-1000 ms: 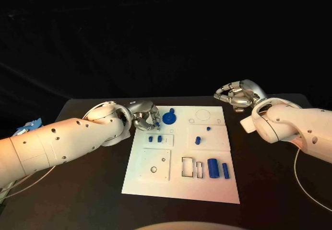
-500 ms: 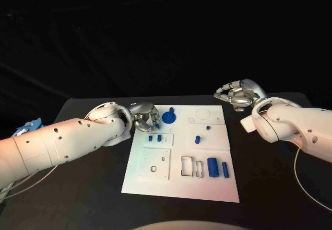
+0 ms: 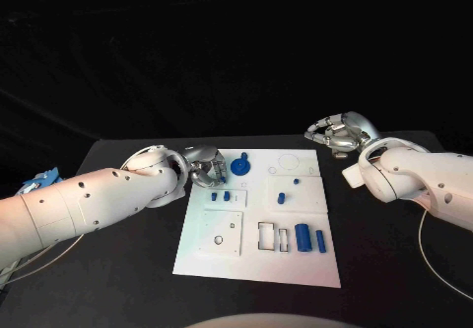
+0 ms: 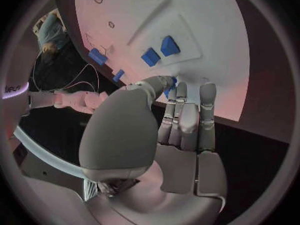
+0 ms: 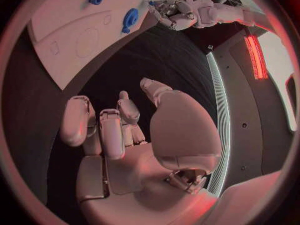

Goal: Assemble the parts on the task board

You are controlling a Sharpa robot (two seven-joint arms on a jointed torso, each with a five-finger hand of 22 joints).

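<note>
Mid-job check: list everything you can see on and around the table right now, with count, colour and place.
Task board: one, white, table centre.
Round part: one, blue, board's far left, beside the left hand.
Small parts: two, blue, left plate of the board.
Small parts: two, blue, mid-right of the board.
Long parts: two, blue, near-right of the board.
Table: one, black.
Left hand: silver, at board's far-left edge, pinching something blue.
Right hand: silver, raised off the board's far-right, curled, holding nothing.
</note>
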